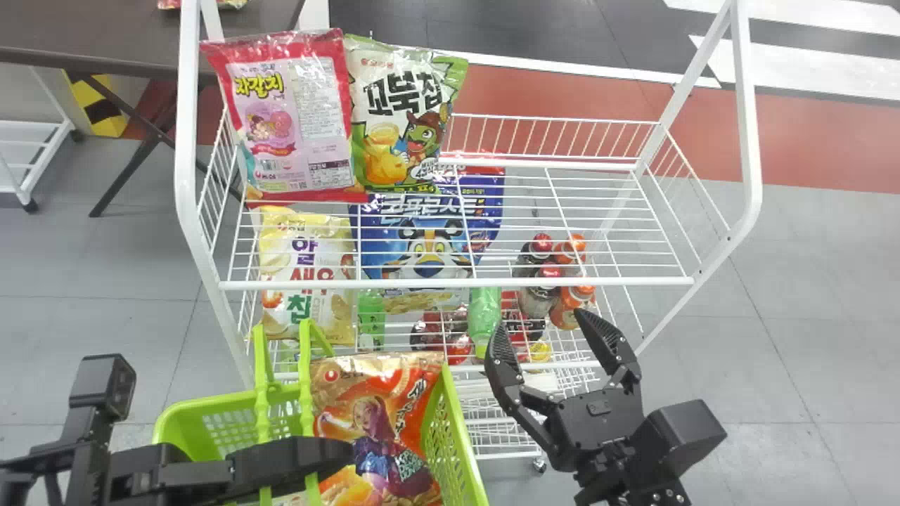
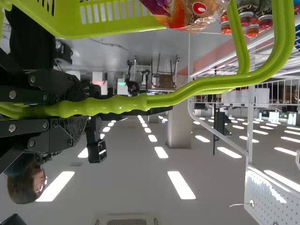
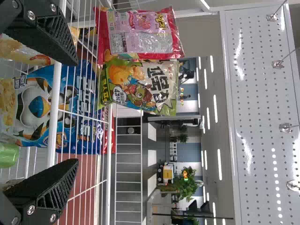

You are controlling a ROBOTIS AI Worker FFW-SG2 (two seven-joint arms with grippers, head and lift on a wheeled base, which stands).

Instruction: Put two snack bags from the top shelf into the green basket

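head view — right gripper [image 1: 543, 329] spread wide, snack bag [image 1: 376, 400] in green basket [image 1: 460, 429]

Korean lettering marks several bags in the head view. Toward ten o'clock, a glossy pink-and-red plastic snack bag [image 1: 299, 133] has yellow characters and a pale panel of fine print. Between eleven and twelve, a green-and-white plastic snack bag [image 1: 404, 116] bears bold black characters. Near the centre, a blue plastic bag [image 1: 429, 239] carries pale ones; toward nine, a pale-yellow plastic bag [image 1: 306, 277], purple, red and green ones. Toward seven, a shiny orange plastic bag [image 1: 380, 422] shows a red oval label.
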